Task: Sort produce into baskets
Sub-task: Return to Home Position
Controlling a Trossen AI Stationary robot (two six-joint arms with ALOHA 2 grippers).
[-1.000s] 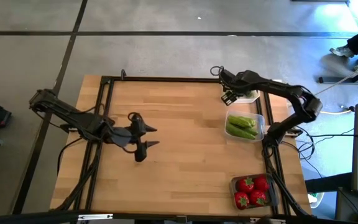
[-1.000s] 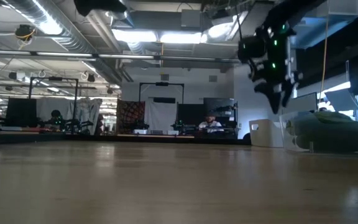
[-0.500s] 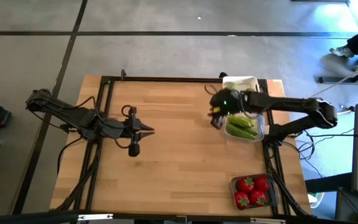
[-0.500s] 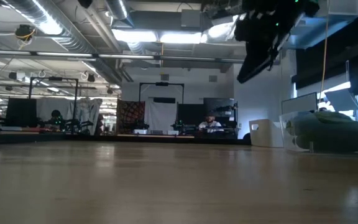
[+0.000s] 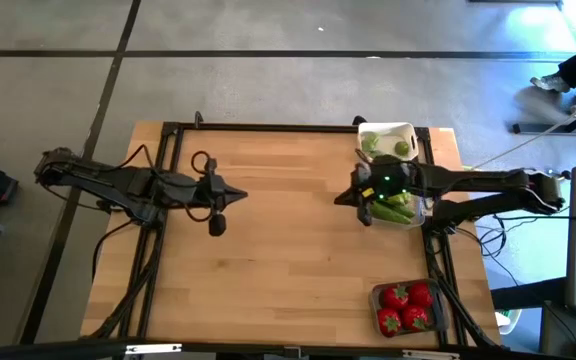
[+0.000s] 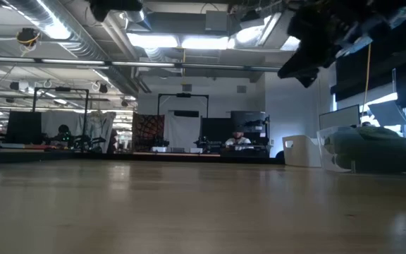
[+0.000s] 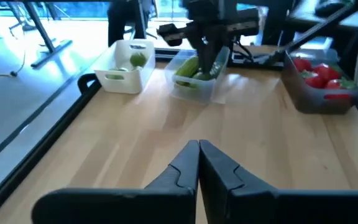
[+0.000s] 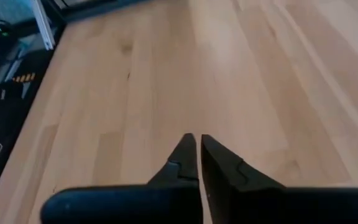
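Three baskets stand along the table's right edge. The white basket (image 5: 388, 142) at the far end holds round green lime-like pieces (image 7: 137, 59). The clear basket (image 5: 404, 208) holds green pods (image 7: 190, 67). The dark grey basket (image 5: 406, 308) at the near end holds red tomato-like pieces (image 7: 316, 71). My right gripper (image 5: 339, 198) hangs shut and empty over bare wood just left of the clear basket, with its arm lying over that basket. My left gripper (image 5: 244, 193) is shut and empty above the table's left middle, pointing at the baskets.
A black frame (image 5: 173, 128) runs along the table's far and side edges. Bare wood (image 5: 288, 260) fills the middle and near left of the table. Beyond the table the low view shows a room with desks and screens (image 6: 182, 130).
Both grippers have shut with nothing between their fingers. My right gripper has gone from above the white basket toward the near and left, past the clear basket, and now points toward the table's left. My left gripper has shifted a little toward the far edge.
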